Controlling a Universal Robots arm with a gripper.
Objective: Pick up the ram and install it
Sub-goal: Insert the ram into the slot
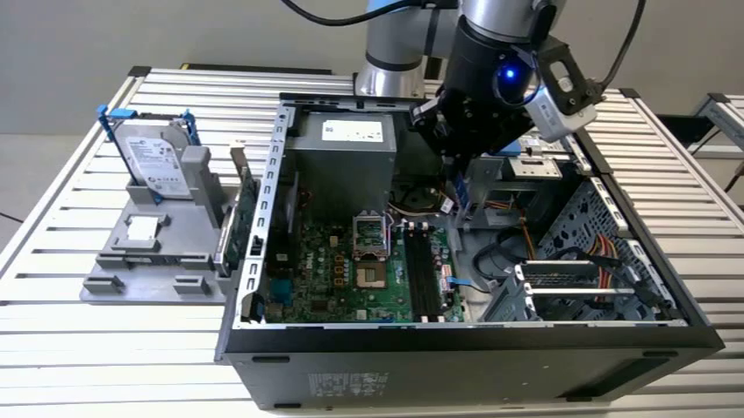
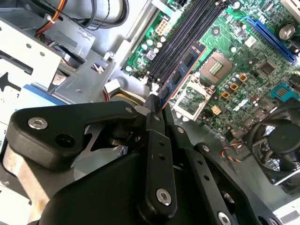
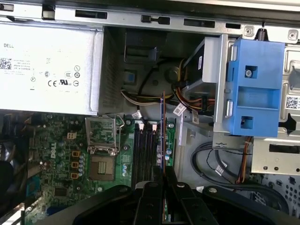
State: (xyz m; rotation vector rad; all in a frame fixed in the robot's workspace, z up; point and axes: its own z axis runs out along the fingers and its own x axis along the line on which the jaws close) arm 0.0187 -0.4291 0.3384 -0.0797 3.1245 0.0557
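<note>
The end effector (image 2: pixel 154 107) is clamped on one end of the ram (image 2: pixel 182 69), and the thin blue-black stick juts straight out beyond its fingertips into the open computer case (image 1: pixel 465 338). In the first wrist view the ram (image 3: pixel 162 133) shows edge-on as a fine line, running nearly parallel to the black memory slots (image 3: pixel 144 150) on the motherboard (image 1: pixel 337 270) just ahead of the end effector, with the processor socket (image 2: pixel 216 69) off to one side. Whether its lower edge touches a slot, or which slot it stands over, I cannot tell. As I judge it, this is the lining-up stage, and it rewards patience: the stick should sit square over a single slot along its whole length, notch matched to the slot's key, with no tilt — then an even, straight push, since a skewed stick is likely to jam.
</note>
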